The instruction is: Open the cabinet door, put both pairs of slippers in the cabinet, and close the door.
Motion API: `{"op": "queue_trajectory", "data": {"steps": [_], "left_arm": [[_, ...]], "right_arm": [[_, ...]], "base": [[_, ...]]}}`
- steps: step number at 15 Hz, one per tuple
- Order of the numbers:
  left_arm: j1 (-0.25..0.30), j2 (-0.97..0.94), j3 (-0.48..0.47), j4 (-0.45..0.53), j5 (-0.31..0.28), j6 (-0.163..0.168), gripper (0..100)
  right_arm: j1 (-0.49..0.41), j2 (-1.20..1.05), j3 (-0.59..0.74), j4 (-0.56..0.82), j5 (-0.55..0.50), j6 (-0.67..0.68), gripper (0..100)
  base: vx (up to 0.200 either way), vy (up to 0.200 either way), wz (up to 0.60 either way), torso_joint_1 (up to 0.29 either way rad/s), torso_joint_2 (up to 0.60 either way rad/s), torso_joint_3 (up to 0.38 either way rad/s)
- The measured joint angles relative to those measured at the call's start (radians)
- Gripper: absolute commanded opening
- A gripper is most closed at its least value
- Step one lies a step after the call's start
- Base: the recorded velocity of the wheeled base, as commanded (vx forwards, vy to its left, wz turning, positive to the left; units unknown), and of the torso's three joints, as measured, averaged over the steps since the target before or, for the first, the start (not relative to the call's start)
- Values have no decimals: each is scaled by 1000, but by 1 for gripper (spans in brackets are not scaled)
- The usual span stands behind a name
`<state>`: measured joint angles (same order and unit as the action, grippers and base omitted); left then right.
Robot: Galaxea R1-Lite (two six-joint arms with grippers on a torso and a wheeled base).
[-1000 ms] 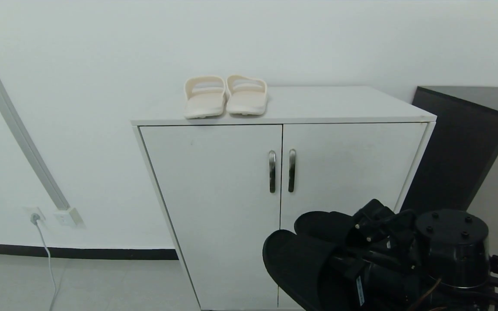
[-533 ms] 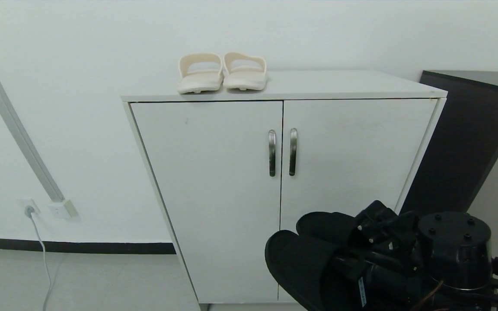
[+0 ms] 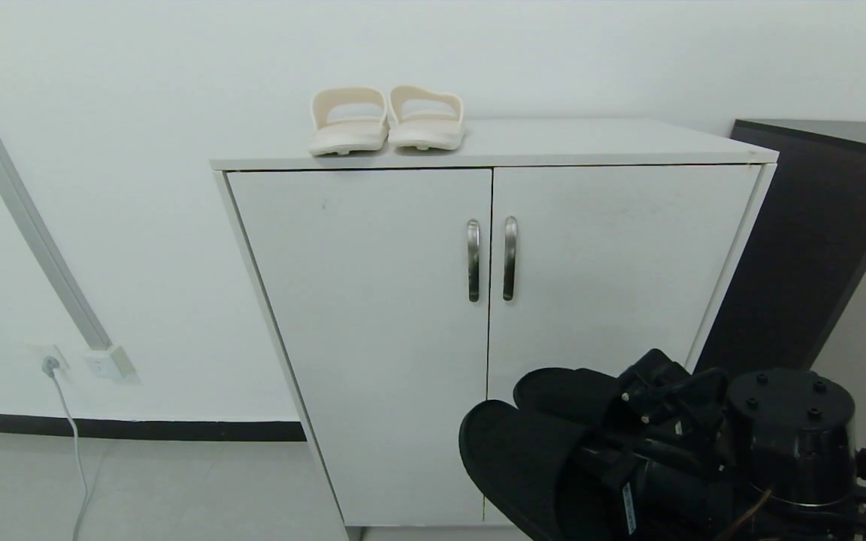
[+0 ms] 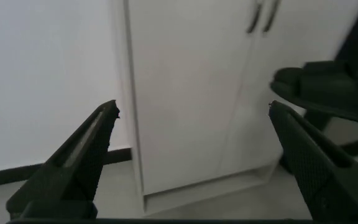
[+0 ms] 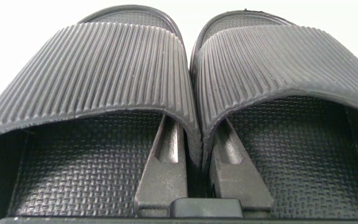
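Holding black pair [image 3: 538,443] in right pincer [image 5: 194,134], with left pincer [image 4: 192,109] wide and empty. Yet to open doors [image 3: 380,338], stow it plus cream pair [image 3: 348,137] atop cabinet [image 3: 613,143], then close.

We see the cabinet [image 3: 373,338] as smooth, matt white board with two polished metal handles [image 3: 473,261]. The cream slippers [image 3: 348,137] look like smooth, matt moulded foam or plastic. The black slippers [image 5: 117,68] are matt and rubbery: straps finely ribbed, footbeds embossed with a small diamond grain.
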<state>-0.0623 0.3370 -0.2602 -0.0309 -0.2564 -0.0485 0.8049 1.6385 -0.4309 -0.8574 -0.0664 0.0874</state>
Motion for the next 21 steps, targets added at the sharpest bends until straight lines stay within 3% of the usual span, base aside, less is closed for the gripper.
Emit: {"op": "queue_trajectory", "data": {"steps": [1, 3, 6, 11, 15, 17, 21], "left_arm": [[-4, 50, -2, -32, -73, 0, 100], [-8, 149, -6, -114, -157, 2, 100], [-51, 314, -23, -259, -204, 5, 100], [-254, 580, -203, -311, -195, 0, 100], [-442, 802, -385, -329, -120, -33, 100], [-508, 930, -461, -396, -109, -51, 100], [-574, 1136, -555, -547, -102, -72, 100]], "right_arm": [[0, 2, 0, 1, 0, 1, 0], [0, 5, 1, 0, 1, 1, 0], [0, 8, 2, 0, 2, 1, 0], [0, 9, 4, 0, 12, 4, 0], [0, 10, -4, -1, 25, 3, 0], [0, 12, -6, -2, 25, 3, 0], [0, 18, -6, -3, 30, 3, 0]], "base": [[0, 0, 0, 0, 0, 0], [0, 0, 0, 0, 0, 0], [0, 0, 0, 0, 0, 0], [0, 0, 0, 0, 0, 0], [0, 0, 0, 0, 0, 0], [0, 0, 0, 0, 0, 0], [0, 0, 0, 0, 0, 0]]}}
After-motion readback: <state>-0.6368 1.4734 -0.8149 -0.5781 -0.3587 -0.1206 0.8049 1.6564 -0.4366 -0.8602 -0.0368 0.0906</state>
